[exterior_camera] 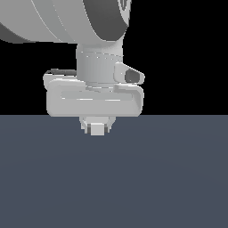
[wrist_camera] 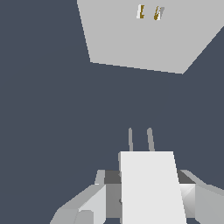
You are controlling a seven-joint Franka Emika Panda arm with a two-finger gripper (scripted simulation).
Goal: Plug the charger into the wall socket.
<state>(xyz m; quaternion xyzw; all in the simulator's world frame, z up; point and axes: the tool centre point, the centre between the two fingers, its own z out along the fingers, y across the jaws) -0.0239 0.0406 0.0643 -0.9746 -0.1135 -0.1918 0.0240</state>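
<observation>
Tool (exterior_camera: 96, 126) grips charger (exterior_camera: 96, 129); fingertips hidden | wall socket (wrist_camera: 144, 39) cropped

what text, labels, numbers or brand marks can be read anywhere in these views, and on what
None: no words, numbers or logos show in either view.
The wall socket is plain, bearing only two small slots.
The charger, held in the gripper, is blank, with two bare prongs.
The arm's housing is unmarked too.

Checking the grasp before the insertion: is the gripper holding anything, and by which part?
Yes: the charger sits between the gripper fingers, gripped by its block body's sides, its two prongs free.
</observation>
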